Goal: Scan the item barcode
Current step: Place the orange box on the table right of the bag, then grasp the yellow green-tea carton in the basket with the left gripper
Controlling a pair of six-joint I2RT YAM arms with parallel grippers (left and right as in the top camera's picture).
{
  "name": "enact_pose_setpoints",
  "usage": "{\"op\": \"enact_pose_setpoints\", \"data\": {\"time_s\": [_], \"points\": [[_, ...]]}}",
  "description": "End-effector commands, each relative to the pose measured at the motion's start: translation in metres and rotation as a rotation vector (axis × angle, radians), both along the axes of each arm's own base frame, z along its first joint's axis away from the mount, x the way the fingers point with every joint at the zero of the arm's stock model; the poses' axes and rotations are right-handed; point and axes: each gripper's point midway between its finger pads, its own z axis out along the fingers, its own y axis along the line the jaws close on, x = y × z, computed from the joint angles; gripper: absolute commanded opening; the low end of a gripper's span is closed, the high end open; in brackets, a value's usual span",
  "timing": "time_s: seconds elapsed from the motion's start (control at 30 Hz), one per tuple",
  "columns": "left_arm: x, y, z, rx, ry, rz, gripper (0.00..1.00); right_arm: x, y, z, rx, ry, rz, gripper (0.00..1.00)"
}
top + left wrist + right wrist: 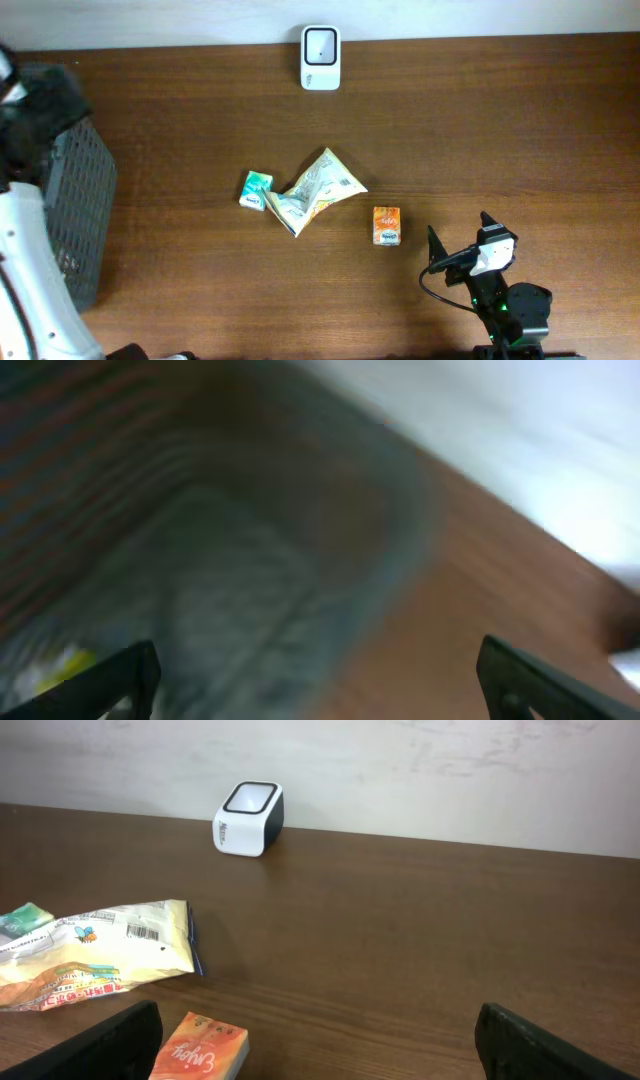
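A white barcode scanner (321, 57) (248, 817) stands at the table's far edge. Three items lie mid-table: a yellow snack bag (318, 188) (90, 955) with its barcode facing up, a small orange box (386, 225) (200, 1048) and a small green box (256, 190) (22, 918). My right gripper (460, 230) (318, 1015) is open and empty, low over the table just right of the orange box. My left gripper (318, 650) is open with nothing between its fingers, above the grey basket (230, 560). That view is blurred by motion.
The grey mesh basket (85, 200) sits at the table's left edge, with the left arm over it. Something yellow (55, 665) lies inside it. Bare wood lies between the items and the scanner.
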Motion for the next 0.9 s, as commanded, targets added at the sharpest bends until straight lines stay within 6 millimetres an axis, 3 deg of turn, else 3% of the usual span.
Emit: {"op": "enact_pose_setpoints", "data": {"time_s": [0.0, 0.07, 0.17, 0.3, 0.37, 0.5, 0.77, 0.83, 0.87], "points": [[-0.047, 0.073, -0.031, -0.122, -0.008, 0.402, 0.99, 0.000, 0.001, -0.003, 0.006, 0.007, 0.004, 0.99], [-0.069, 0.101, -0.052, -0.166, -0.008, 0.535, 0.99, 0.000, 0.001, -0.003, 0.006, 0.008, 0.004, 0.99], [-0.085, 0.128, -0.088, -0.184, 0.019, 0.614, 1.00, 0.000, 0.001, -0.003, 0.006, 0.007, 0.004, 0.99], [-0.100, 0.151, -0.157, -0.242, 0.118, 0.687, 0.99, 0.000, 0.001, -0.003, 0.006, 0.007, 0.004, 0.99], [-0.108, 0.154, -0.199, -0.295, 0.214, 0.710, 0.99, 0.000, 0.001, -0.003, 0.006, 0.007, 0.004, 0.99], [-0.114, 0.154, -0.251, -0.367, 0.337, 0.725, 0.99, 0.000, 0.001, -0.003, 0.006, 0.008, 0.004, 0.99], [-0.127, 0.140, -0.311, -0.457, 0.513, 0.728, 1.00, 0.000, 0.001, -0.003, 0.006, 0.007, 0.004, 0.99], [-0.128, 0.138, -0.320, -0.469, 0.534, 0.727, 0.94, 0.000, 0.002, -0.003, 0.006, 0.007, 0.005, 0.99], [-0.128, 0.138, -0.323, -0.472, 0.541, 0.727, 0.85, 0.000, 0.002, -0.003, 0.006, 0.007, 0.005, 0.99]]}}
